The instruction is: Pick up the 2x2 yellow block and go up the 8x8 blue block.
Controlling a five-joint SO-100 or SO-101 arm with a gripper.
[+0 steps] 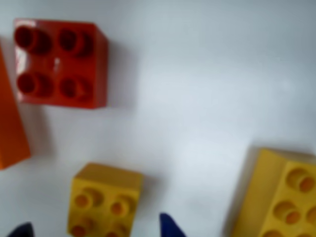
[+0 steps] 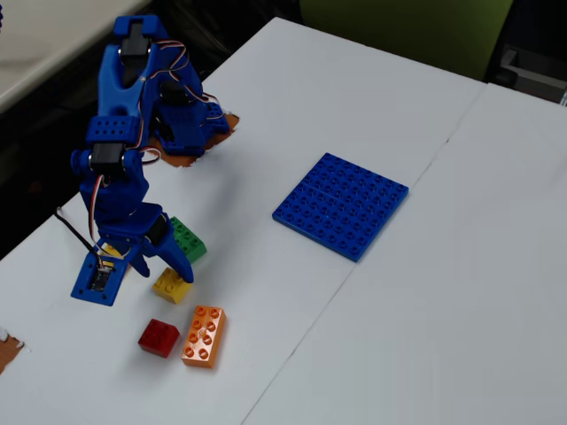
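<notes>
The 2x2 yellow block [image 1: 104, 200] lies on the white table, at the bottom of the wrist view. My gripper [image 1: 96, 228] is open, with one dark blue fingertip on each side of the block and a gap between each tip and the block. In the fixed view the gripper [image 2: 168, 273] hangs just over the yellow block [image 2: 171, 286] at the table's left. The 8x8 blue block [image 2: 341, 204] lies flat and bare near the table's middle, well to the right of the arm.
A red 2x2 brick [image 1: 60, 62] [image 2: 159, 337] and an orange brick [image 1: 11, 123] [image 2: 204, 336] lie near the yellow block. A longer yellow brick [image 1: 284, 197] lies to its right in the wrist view. A green brick [image 2: 188, 239] sits beside the gripper.
</notes>
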